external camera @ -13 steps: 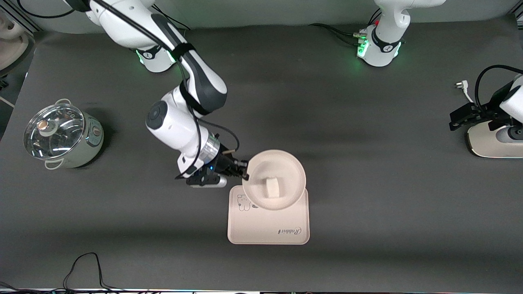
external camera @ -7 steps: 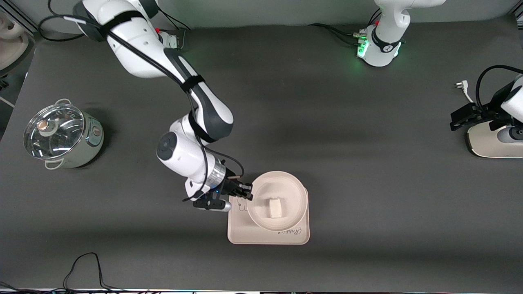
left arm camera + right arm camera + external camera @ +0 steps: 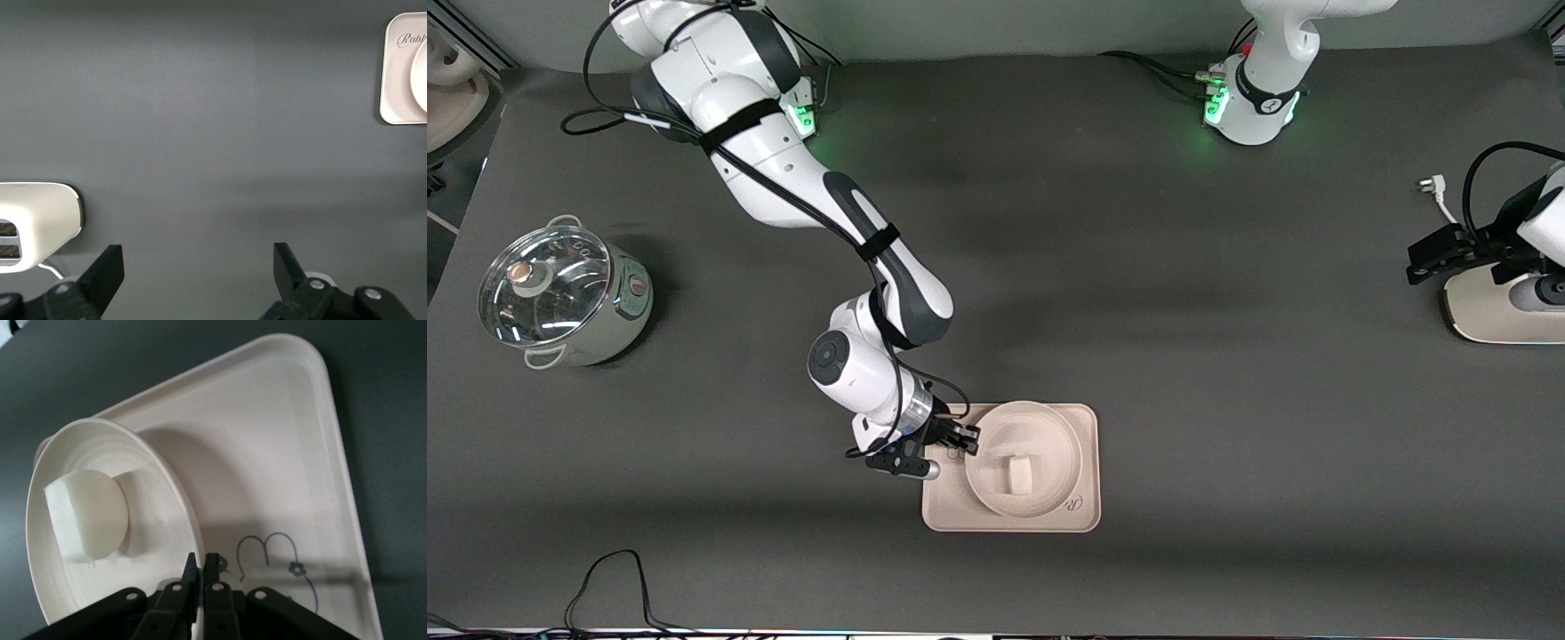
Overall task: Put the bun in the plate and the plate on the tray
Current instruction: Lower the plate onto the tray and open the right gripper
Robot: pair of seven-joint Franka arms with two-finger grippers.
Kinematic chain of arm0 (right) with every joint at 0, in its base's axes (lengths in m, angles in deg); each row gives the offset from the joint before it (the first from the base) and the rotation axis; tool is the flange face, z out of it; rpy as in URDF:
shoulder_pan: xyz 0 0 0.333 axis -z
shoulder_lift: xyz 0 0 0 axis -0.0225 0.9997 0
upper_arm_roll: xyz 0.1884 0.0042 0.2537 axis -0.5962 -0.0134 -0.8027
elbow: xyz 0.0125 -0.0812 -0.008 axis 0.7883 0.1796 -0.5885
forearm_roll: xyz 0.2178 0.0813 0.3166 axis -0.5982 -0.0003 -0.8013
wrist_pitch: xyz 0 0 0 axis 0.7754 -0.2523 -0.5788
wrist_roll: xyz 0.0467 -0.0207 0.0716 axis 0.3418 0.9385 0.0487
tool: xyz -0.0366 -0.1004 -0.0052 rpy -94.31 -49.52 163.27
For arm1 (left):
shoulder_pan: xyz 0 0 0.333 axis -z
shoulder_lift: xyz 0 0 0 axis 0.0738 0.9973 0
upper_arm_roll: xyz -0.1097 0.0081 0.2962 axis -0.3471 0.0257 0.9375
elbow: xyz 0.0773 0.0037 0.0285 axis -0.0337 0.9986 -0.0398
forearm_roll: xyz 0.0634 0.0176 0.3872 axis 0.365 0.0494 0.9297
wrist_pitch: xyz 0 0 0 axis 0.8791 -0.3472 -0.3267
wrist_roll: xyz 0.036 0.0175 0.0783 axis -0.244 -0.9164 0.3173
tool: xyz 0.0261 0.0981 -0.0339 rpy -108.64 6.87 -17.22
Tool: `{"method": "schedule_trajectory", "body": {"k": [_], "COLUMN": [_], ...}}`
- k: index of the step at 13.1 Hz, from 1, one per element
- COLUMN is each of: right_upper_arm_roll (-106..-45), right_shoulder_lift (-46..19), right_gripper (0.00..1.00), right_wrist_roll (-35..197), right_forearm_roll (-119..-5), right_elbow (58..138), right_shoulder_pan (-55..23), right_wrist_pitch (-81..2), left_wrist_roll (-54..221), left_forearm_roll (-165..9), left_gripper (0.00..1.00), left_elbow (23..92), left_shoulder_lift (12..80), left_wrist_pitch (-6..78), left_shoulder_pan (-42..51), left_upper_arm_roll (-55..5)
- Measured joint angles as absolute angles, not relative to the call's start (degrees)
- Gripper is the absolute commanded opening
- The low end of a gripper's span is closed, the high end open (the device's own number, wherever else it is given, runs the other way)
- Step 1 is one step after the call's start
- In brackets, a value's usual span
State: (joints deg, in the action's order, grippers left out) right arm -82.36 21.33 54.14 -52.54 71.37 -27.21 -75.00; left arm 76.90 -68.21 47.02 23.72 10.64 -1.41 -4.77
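Observation:
The cream-pink tray (image 3: 960, 514) lies near the middle of the table, nearer to the front camera. The round cream plate (image 3: 1042, 425) is within the tray's outline, and the small white bun (image 3: 1017, 474) lies in it. My right gripper (image 3: 967, 437) is shut on the plate's rim at the side toward the right arm's end. In the right wrist view the fingers (image 3: 202, 561) pinch the rim of the plate (image 3: 157, 543), the bun (image 3: 87, 513) sits inside, and the tray (image 3: 267, 447) with its rabbit drawing lies beneath. My left gripper (image 3: 197, 257) is open and empty and waits at its end of the table.
A pot with a glass lid (image 3: 560, 298) stands at the right arm's end. A white appliance (image 3: 1503, 311) sits under the left gripper (image 3: 1418, 260), with a plug (image 3: 1432, 187) beside it. A black cable (image 3: 614, 578) loops near the front edge.
My right gripper has carried the plate with the bun toward the front camera and down, from over the tray's far edge to within the tray's outline. The left arm has not moved.

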Motion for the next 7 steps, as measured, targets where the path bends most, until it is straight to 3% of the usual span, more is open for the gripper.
{"method": "schedule_trajectory", "body": {"k": [3,4,5,6,7], "right_upper_arm_roll": [-82.4,-82.4,-82.4,-82.4,-82.4], "right_shoulder_lift": [22.4,22.4,22.4,22.5,22.5], "right_gripper": [0.00,0.53,0.93,1.00,1.00], "right_wrist_roll": [54.1,54.1,54.1,54.1,54.1], "right_forearm_roll": [-52.5,-52.5,-52.5,-52.5,-52.5], "right_elbow": [70.3,70.3,70.3,70.3,70.3], "right_shoulder_pan": [-27.2,-27.2,-27.1,-27.1,-27.1], "right_wrist_pitch": [-75.0,-75.0,-75.0,-75.0,-75.0], "left_wrist_roll": [76.9,76.9,76.9,76.9,76.9], "left_forearm_roll": [-68.2,-68.2,-68.2,-68.2,-68.2], "left_gripper": [1.00,1.00,1.00,1.00,1.00], "left_elbow": [47.0,47.0,47.0,47.0,47.0], "left_shoulder_lift": [23.7,23.7,23.7,23.7,23.7], "left_wrist_pitch": [10.6,10.6,10.6,10.6,10.6], "left_shoulder_pan": [-1.4,-1.4,-1.4,-1.4,-1.4], "left_upper_arm_roll": [-4.8,-4.8,-4.8,-4.8,-4.8]}}
